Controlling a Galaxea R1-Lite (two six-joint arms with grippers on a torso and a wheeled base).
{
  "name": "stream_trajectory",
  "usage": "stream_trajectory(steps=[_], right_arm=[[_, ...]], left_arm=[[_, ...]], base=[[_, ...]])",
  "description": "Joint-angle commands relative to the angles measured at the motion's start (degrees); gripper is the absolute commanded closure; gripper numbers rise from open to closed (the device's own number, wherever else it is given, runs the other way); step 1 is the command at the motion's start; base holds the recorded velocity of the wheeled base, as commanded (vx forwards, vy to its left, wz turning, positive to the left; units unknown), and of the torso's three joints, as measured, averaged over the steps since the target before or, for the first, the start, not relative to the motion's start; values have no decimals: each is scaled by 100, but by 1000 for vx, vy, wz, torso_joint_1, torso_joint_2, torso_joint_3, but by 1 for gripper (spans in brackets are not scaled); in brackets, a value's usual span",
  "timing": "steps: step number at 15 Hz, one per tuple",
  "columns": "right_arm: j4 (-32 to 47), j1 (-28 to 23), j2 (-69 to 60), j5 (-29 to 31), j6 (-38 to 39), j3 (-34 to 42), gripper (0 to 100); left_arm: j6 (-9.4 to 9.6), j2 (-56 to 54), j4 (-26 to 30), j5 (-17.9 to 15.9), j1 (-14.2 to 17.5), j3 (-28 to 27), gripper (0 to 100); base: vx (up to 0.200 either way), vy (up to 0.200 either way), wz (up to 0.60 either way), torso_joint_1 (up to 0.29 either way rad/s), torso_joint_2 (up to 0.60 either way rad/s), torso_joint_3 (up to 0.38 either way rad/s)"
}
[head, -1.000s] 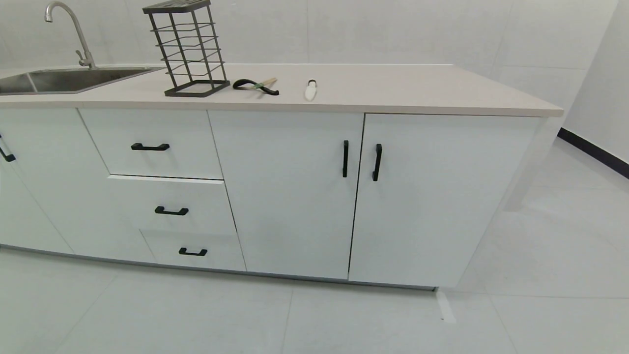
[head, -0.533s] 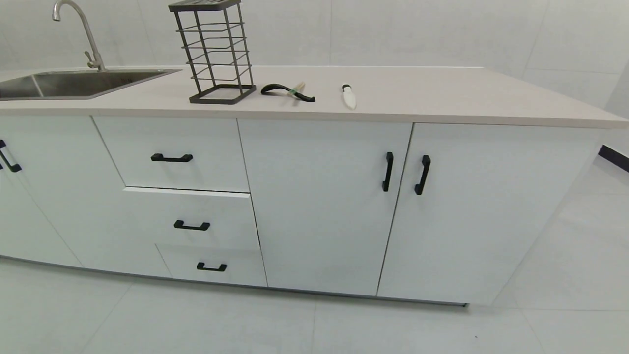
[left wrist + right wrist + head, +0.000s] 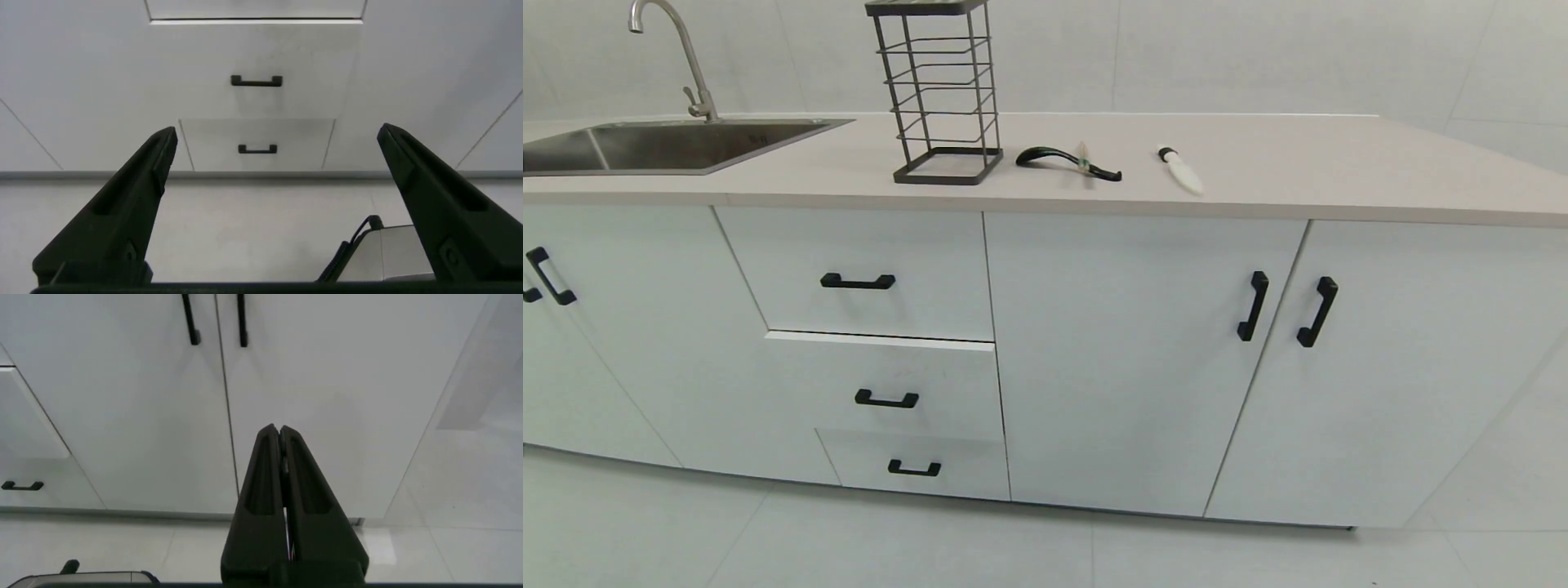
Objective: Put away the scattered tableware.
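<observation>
Two pieces of tableware are seen lying on the countertop [image 3: 1339, 167]: a black spoon [image 3: 1062, 158] and a white knife [image 3: 1184, 174] with a dark handle end. The black spoon is laid just beside the foot of a tall black wire rack [image 3: 941, 90], on the rack's right side, and a pale wooden stick [image 3: 1083, 152] is crossed over its handle; what kind of stick it is cannot be told. The white knife is set further right, apart from the spoon, with its dark end turned toward the wall and its pale tip toward the counter's front edge. A steel sink [image 3: 572, 151] with a curved tap [image 3: 690, 61] is sunk into the counter well to the left of the rack. Three stacked drawers [image 3: 882, 371] with black handles are fitted below the rack, and a pair of cabinet doors [image 3: 1405, 367] with upright black handles is found below and to the right of the knife. The left gripper [image 3: 278, 135] is held low before the two lower drawers, its fingers spread wide with nothing between them. The right gripper [image 3: 280, 433] is pointed at the cabinet doors, its fingers pressed together and nothing pinched.
</observation>
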State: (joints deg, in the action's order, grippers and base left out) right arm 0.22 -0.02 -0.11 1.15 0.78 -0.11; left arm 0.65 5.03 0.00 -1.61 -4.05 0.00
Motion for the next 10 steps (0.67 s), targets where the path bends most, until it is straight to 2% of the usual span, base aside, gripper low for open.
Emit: stream_trajectory(steps=[1,5,9,10], right_arm=[[4,2,11,0,1,2,100],[4,2,11,0,1,-7,100],[4,2,11,0,1,2,100],[4,2,11,0,1,-7,100]], left_arm=[[6,6,0,3,0,0,0],[-3,6,0,3,0,0,0],[-3,-29,0,3,106,0,0],[-3,-73,0,3,141,0,0]], base=[[0,0,0,0,0,0],[0,0,0,0,0,0],[200,0,0,2,1,6],[0,0,0,0,0,0]])
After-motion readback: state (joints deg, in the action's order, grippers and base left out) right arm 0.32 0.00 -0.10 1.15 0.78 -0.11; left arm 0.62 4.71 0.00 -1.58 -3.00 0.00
